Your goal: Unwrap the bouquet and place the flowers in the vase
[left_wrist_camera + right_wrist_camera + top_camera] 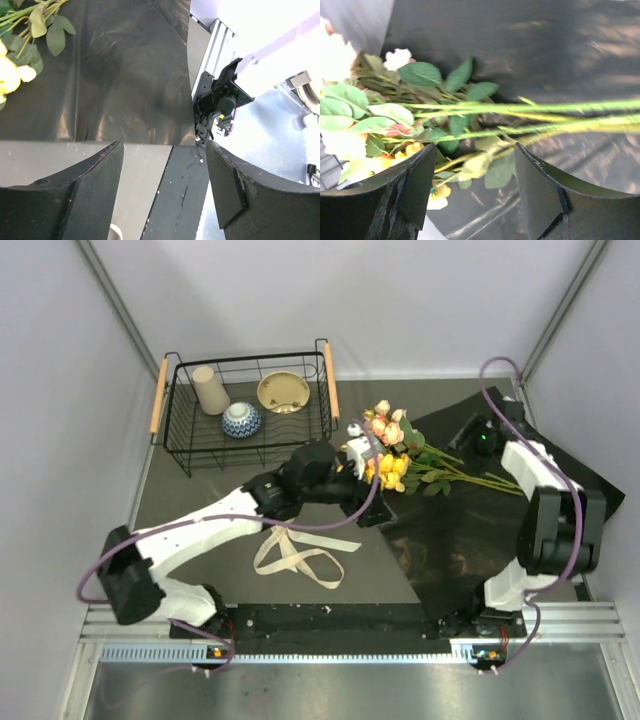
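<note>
From above, the flowers (395,455) lie a little toward 2 o'clock from the centre of the desk (200,500). They are loose on the opened black paper (480,530), blooms toward 10 o'clock and stems toward 4. The cream ribbon (300,558) lies untied at 7 o'clock from them. The wire basket (180,445) at 11 o'clock holds a beige cup (210,390) and two bowls. There is a small pale thing (352,432) just beside the blooms; I cannot tell what it is.

In the left wrist view, the left tool (164,150) stands wide open and has hold of nothing. It is above the paper's edge, with the flowers at 10 o'clock.

In the right wrist view, the right tool (475,150) is also wide open, and the stems (545,107) pass just beyond its fingertips, not gripped.

I think the risk is a partial grasp. If the tool closes on a few stems only, the others can fall or spread. It can also pinch the paper and drag it. A small vase may tip under so many stems.

I can read no writing or brand.
</note>
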Robot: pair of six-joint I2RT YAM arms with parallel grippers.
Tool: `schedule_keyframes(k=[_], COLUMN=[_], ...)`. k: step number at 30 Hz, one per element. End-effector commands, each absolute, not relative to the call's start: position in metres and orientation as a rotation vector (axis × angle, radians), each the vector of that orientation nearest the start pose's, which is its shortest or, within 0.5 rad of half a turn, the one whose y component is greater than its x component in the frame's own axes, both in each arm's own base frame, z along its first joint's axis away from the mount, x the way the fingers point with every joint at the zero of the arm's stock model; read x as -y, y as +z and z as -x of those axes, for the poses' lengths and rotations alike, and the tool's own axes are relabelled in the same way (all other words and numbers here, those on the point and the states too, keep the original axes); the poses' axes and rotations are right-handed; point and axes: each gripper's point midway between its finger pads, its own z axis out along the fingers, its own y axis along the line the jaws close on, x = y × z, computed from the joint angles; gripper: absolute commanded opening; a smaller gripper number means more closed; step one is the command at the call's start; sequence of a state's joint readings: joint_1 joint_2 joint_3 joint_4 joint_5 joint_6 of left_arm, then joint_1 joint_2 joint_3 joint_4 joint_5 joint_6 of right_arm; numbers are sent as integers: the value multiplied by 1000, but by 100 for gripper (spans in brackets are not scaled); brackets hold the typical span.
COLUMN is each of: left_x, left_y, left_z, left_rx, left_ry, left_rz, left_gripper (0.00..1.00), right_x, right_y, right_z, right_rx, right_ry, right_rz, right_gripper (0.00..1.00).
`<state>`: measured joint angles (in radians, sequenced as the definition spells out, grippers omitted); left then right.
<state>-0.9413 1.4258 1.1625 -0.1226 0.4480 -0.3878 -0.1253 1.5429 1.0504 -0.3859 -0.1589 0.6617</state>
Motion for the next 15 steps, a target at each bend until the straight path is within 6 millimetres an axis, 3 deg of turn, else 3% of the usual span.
schedule_keyframes(k=[1,2,3,9,15], left_x=[357,350,343,297,280], left_y=[256,254,255,247,257], left_z=[-168,-165,-164,-158,-158], left_rx=[-1946,-1955,-1954,-1964,-1952], left_ry=[-1195,-1186,-1179,-1104,-1055], left_rz=[-831,-815,-793,-633,-615], left_gripper=[73,73,74,84,85], right_x=[-32,-16,-19,0,17], right_y=[144,139,139,140,110], right_z=[-443,-442,-442,-427,-430], right_rx=[-2332,-2350,-2362,-2304,-2398], right_ry=[310,187,111,-215,-401], right_rz=[-388,-358,-207,240,423], right_gripper=[64,64,63,57,57])
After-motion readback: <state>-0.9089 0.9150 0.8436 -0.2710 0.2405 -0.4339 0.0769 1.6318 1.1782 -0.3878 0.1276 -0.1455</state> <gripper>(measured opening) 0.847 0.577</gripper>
